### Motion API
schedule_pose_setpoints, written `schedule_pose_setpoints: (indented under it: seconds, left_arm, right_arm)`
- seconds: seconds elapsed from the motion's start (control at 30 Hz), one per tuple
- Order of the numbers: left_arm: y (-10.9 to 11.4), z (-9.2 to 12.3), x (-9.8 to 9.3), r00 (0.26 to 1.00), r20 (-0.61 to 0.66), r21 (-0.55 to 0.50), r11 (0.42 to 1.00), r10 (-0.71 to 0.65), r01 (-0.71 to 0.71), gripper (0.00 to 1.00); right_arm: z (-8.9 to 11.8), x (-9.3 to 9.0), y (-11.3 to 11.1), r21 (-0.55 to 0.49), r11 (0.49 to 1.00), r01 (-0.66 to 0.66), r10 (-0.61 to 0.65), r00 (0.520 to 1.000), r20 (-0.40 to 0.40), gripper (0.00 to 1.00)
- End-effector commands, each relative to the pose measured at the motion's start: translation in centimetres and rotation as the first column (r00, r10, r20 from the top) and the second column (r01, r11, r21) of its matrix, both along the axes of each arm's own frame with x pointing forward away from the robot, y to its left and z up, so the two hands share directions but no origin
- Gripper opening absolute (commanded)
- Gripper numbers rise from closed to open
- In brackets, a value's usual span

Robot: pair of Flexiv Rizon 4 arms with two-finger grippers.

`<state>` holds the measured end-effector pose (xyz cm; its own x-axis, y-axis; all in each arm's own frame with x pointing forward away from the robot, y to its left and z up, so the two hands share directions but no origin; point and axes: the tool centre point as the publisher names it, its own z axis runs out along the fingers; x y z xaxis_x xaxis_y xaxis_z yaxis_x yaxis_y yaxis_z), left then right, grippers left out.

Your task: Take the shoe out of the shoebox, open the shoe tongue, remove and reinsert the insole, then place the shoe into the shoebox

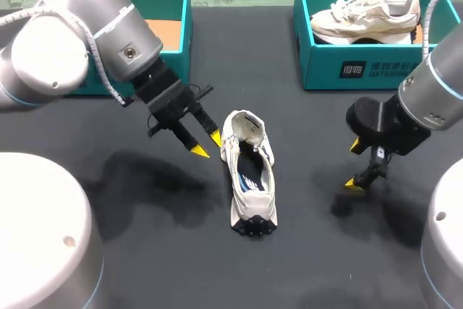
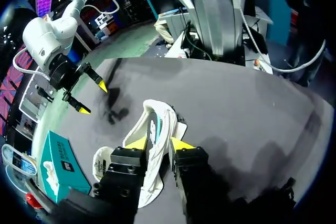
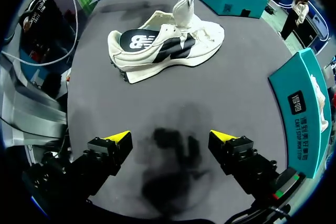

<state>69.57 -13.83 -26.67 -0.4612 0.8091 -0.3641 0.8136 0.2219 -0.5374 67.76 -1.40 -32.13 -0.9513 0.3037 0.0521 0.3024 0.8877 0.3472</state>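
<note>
The white sneaker [image 1: 249, 171] lies on the dark table [image 1: 145, 251], outside both teal shoeboxes [image 1: 362, 70]. Left gripper [image 1: 207, 144]: fingers apart, empty, just beside the sneaker. Right gripper [image 1: 354, 165]: fingers wide apart, empty, well clear of the sneaker.

Black print on shoebox [image 1: 362, 70] front, letter logo on shoe [image 3: 168, 45] side

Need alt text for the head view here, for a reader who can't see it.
A cream sneaker lies on the dark table, with the left gripper open close beside one end and the right gripper open farther off on its other side. Two teal shoeboxes stand behind: the left shoebox and the right shoebox, which holds a second sneaker.
</note>
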Motion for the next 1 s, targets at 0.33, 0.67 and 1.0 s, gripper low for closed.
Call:
schedule_pose_setpoints:
  seconds: [0.33,0.67,1.0]
  left_arm:
    - [1.0,1.2,0.5,0.969,-0.030,0.313,0.918,-0.245,0.242,0.00]
    - [0.0,1.0,-0.2,0.921,0.036,0.376,0.859,-0.388,0.347,0.00]
    - [-1.2,1.5,-2.3,0.789,0.090,0.468,0.725,-0.608,0.505,0.00]
  right_arm:
    - [1.4,-1.1,-0.8,0.002,1.000,0.002,-0.002,1.000,0.012,1.00]
    - [1.4,-1.1,-0.8,0.002,1.000,0.002,-0.002,1.000,0.012,1.00]
    - [1.4,-1.1,-0.8,0.002,1.000,0.002,-0.002,1.000,0.012,1.00]
